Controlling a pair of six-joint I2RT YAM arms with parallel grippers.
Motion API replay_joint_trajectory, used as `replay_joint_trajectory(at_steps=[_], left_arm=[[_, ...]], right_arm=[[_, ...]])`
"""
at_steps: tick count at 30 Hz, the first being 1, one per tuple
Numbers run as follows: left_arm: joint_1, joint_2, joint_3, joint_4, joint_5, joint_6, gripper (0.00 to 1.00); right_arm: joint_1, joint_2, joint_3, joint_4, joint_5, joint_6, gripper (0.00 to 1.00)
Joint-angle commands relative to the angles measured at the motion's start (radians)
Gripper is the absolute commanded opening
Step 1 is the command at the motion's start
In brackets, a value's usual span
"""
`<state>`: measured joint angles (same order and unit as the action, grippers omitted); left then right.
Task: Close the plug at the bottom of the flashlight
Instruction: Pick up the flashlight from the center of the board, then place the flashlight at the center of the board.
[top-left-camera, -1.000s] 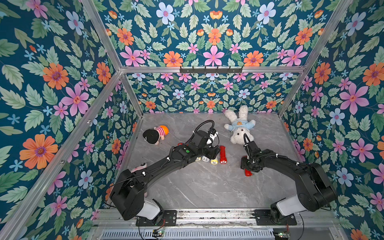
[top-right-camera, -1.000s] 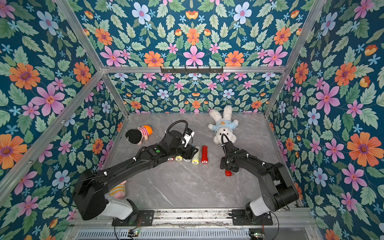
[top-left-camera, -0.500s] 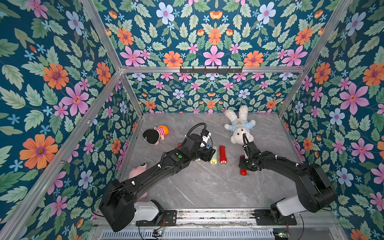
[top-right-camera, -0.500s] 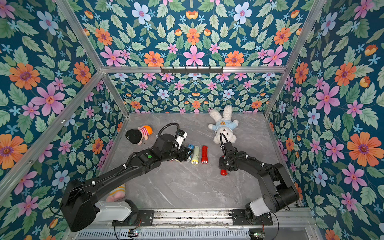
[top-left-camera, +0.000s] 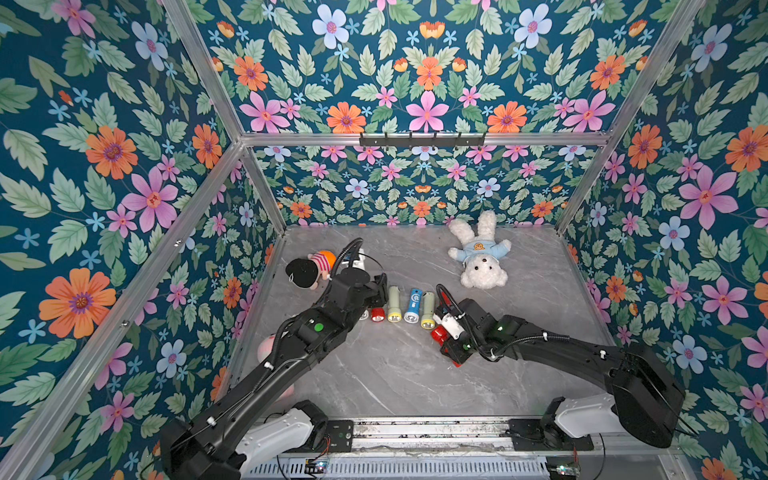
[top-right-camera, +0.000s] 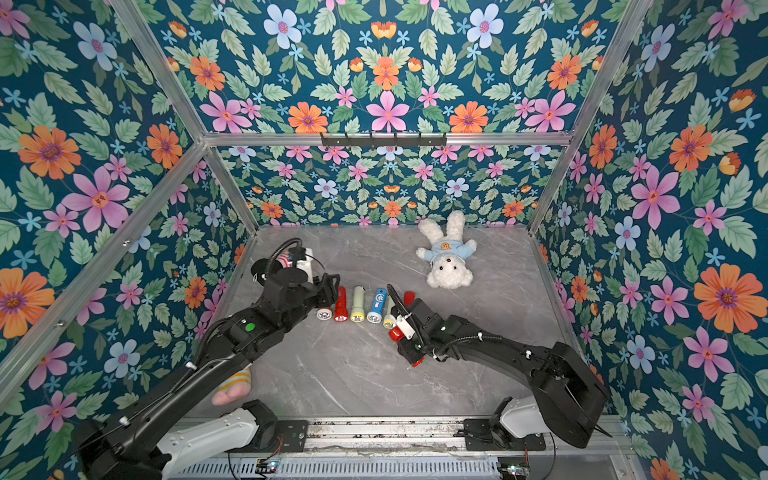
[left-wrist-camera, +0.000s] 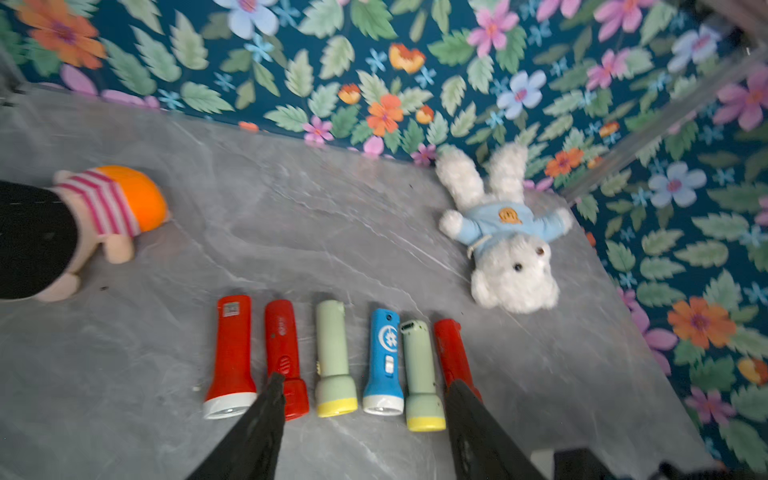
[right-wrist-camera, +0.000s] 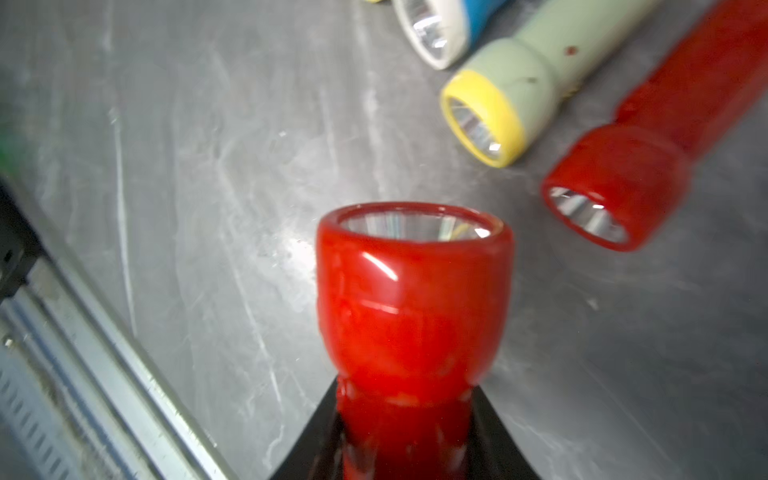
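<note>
Half set up, by the look: gripping glossy red plastic flashlight (right-wrist-camera: 411, 299) by its barrel in closed right end effector (right-wrist-camera: 405, 399), low over grey marbled bench (top-left-camera: 395, 374). Hovering left end effector (left-wrist-camera: 365, 379) wide open, empty. Next, probably: turn hidden tail leftward, press plug shut.

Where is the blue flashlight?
In both top views the blue flashlight lies mid-table in the row, between two pale green flashlights, near the white teddy bear.

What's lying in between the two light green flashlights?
The blue flashlight lies between them, side by side with them in the row. The left wrist view shows it best, and both top views show it too.
</note>
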<state>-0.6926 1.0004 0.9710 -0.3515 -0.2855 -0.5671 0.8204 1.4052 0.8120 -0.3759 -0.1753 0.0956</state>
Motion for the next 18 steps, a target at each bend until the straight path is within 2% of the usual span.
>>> replay_joint_trajectory(at_steps=[1, 8, 13, 16, 18], left_arm=[[0.002, -0.038, 0.002, -0.082, -0.122, -0.101, 0.65], [0.003, -0.033, -0.005, -0.105, -0.102, -0.126, 0.65], [0.004, -0.028, 0.003, -0.11, -0.094, -0.121, 0.65], [0.004, -0.031, 0.0, -0.109, -0.095, -0.119, 0.65], [0.004, -0.03, -0.003, -0.106, -0.095, -0.118, 0.65]], right_arm=[[0.023, 0.052, 0.022, 0.011, -0.112, -0.123, 0.0], [0.186, 0.353, 0.21, -0.156, 0.083, -0.184, 0.0], [0.216, 0.479, 0.288, -0.206, 0.077, -0.178, 0.0], [0.221, 0.498, 0.294, -0.201, 0.08, -0.177, 0.17], [0.222, 0.499, 0.291, -0.199, 0.083, -0.178, 0.22]])
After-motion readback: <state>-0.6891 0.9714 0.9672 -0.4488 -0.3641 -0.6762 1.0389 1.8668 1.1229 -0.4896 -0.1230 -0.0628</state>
